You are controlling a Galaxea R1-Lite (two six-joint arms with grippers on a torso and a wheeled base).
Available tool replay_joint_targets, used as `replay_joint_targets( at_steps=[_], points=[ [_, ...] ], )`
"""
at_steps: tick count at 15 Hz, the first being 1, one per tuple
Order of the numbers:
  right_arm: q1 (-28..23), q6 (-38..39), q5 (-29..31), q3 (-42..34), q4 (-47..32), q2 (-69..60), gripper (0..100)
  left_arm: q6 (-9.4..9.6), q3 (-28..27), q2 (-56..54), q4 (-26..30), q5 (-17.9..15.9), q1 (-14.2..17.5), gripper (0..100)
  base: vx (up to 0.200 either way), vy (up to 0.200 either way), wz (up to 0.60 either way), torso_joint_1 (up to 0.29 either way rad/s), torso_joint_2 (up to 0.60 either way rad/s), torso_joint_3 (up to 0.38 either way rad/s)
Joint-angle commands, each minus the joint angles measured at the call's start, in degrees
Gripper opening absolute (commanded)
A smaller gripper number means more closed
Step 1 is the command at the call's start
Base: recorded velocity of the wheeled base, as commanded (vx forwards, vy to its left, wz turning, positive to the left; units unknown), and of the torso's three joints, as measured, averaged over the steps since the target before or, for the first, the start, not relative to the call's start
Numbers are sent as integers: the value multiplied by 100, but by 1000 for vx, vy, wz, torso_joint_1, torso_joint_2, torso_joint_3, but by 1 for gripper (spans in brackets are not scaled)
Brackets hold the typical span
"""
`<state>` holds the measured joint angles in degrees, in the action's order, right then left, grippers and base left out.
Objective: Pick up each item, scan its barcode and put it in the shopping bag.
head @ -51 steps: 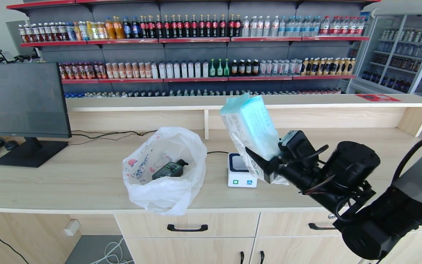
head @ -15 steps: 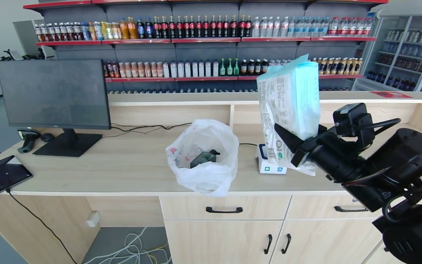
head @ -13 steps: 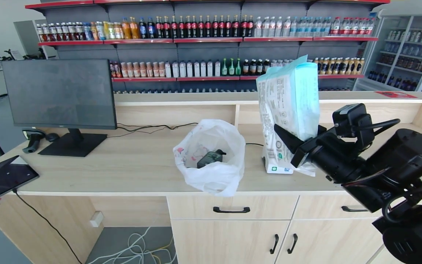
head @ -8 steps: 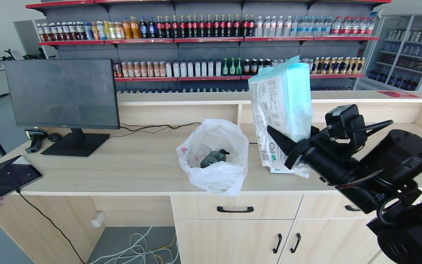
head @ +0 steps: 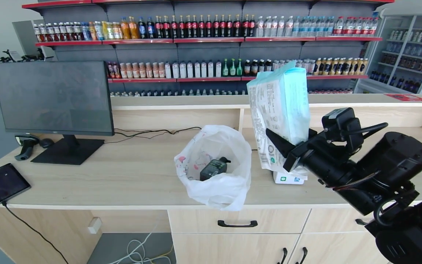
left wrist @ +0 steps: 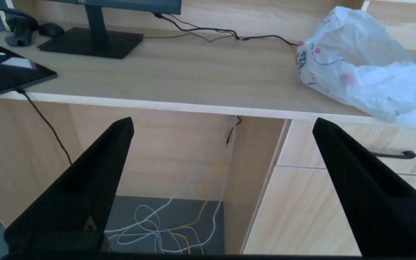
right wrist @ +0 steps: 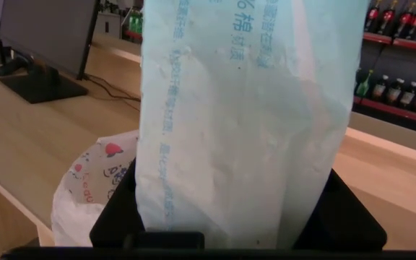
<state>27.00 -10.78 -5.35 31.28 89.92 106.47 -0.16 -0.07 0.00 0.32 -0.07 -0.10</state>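
Pale-blue pack (head: 280,106) upright beside open white bag (head: 229,190) — bottle (head: 213,168) inside.

You get bright, even light on the counter (head: 134,176). Shadows are soft; the head view bends the shelves (head: 196,39) near its edges.

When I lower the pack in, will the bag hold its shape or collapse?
The bag looks thin and crumpled, so it will probably fold if the pack brushes its rim. It likely slides easily: only a small bottle weighs it down. Its front overhangs the counter edge, so it may tip.
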Motion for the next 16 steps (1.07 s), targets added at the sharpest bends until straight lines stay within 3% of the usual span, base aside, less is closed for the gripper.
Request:
replay_joint_targets(
  at_steps=[1,3,7,13,16],
  points=[
    [-2,-3,-1,-17,8,40,0,-2,7,0,-5,7,1,100,0,0,0,0,0,0],
    [42,14,-10,18,8,321,0,-2,7,0,-5,7,-8,100,0,0,0,0,0,0],
    [60,498,-1,1187,8,1341,0,-2,-1,0,-5,7,1,100,0,0,0,0,0,0],
    [253,1368,52,1715,8,2290,0,-11,-1,0,-5,7,1,100,0,0,0,0,0,0],
    [473,1939,500,2277,8,2554,0,-11,-1,0,-5,7,1,100,0,0,0,0,0,0]
  ],
)
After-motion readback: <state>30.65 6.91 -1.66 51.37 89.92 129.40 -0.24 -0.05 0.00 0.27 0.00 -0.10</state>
